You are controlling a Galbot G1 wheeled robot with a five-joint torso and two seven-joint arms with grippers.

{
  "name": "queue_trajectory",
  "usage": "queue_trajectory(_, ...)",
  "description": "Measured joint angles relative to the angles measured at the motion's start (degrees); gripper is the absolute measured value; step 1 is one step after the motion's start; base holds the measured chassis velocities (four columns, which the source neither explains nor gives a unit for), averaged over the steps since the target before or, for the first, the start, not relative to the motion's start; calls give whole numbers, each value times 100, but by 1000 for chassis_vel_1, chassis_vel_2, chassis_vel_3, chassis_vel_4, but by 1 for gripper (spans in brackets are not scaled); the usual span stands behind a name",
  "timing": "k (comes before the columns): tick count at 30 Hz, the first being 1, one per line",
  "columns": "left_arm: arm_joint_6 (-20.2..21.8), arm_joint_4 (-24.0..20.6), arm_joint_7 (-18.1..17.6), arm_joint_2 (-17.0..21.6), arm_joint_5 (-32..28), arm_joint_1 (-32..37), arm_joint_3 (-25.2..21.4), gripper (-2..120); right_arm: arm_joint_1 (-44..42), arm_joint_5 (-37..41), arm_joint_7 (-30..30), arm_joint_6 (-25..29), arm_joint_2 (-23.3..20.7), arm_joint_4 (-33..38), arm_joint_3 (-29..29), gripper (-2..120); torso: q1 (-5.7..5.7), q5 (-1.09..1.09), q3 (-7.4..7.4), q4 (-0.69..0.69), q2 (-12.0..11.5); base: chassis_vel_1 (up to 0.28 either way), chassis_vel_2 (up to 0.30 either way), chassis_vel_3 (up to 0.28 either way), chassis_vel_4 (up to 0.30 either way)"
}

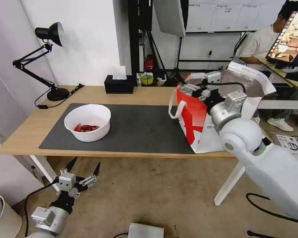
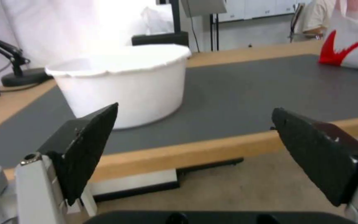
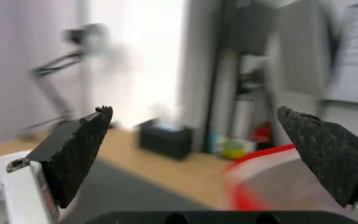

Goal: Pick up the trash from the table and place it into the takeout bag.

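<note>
A white round bowl (image 1: 87, 122) (image 2: 125, 84) holding red scraps stands on the left part of the dark grey mat (image 1: 142, 129) on the table (image 1: 23, 132). The red-and-white takeout bag (image 1: 197, 122) (image 2: 349, 46) stands open at the table's right end, foil lining showing. My right gripper (image 1: 193, 90) (image 3: 193, 109) hovers open over the bag's near rim (image 3: 270, 155), with nothing between its fingers. Low in front of the table's front edge, below the bowl, my left gripper (image 1: 85, 164) (image 2: 195, 110) points up at it, open and empty.
A black tissue box (image 1: 119, 84) (image 3: 166, 141) and a black desk lamp (image 1: 51, 59) stand at the table's back left. A pale bin (image 1: 0, 215) sits on the floor at the left, and a flat grey box (image 1: 145, 230) lies by my base.
</note>
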Motion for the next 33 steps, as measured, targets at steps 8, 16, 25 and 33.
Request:
queue_trajectory(8, 0, -59, 0, 77, -134, 27, -159, 100, -1354, -143, -438, -57, -251, 603, 237, 100, 0, 0, 0, -1, 0, 0, 0, 0, 0)
queue_trajectory(16, -1, 19, 3, 168, -218, -58, -140, 100, -3732, -1366, -422, 250, -127, 922, 967, 100, 0, 1, 0, -2, 0, 0, 0, 0, 0)
queue_trajectory(25, -6, 36, 8, 194, -224, -97, -88, 100, -4835, -2308, -181, 1055, 372, 668, 1116, 100, -1, 0, 0, -1, 0, 0, 0, 0, 0)
queue_trajectory(33, -33, 26, 13, 217, -234, -88, -94, 100, -5046, -2544, -156, 1350, 565, 388, 1135, 100, 0, 1, 0, -1, 0, 0, 0, 0, 0)
